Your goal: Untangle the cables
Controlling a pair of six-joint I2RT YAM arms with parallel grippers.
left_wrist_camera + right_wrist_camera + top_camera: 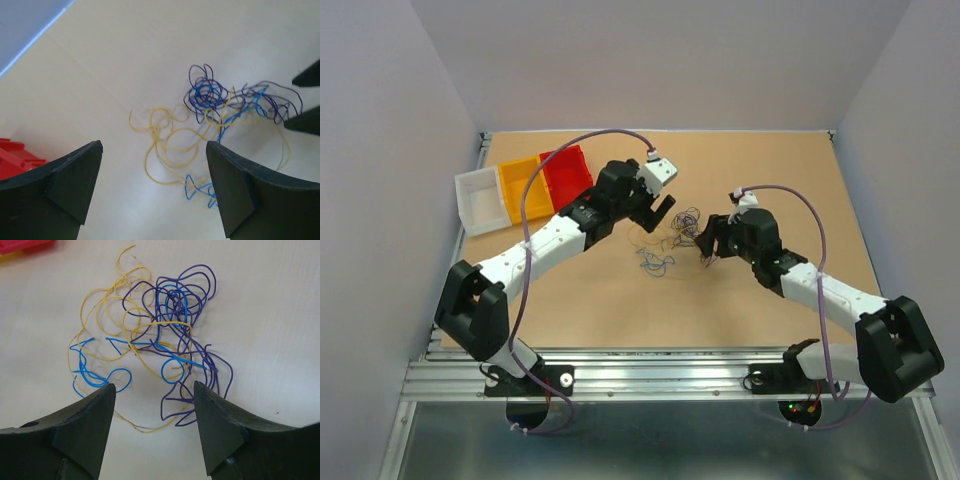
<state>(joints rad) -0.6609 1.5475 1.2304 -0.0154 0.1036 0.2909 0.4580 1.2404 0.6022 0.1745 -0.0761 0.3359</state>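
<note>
Purple, yellow, blue cables (pixel 172 302) — distinct from wrists, faint overhead; left tool (pixel 154 146), right tool (pixel 154 386) both released.

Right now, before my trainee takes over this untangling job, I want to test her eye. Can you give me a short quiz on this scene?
1. True or false: the left gripper and right gripper are both open and empty.
2. Where do the cables lie? A: in the red bin. B: on the table, between the two grippers. C: draped over the right arm.
3. Fill in: the right wrist view shows yellow, blue and ____ wires tangled together.

Key: 1 true; 2 B; 3 purple.
</note>
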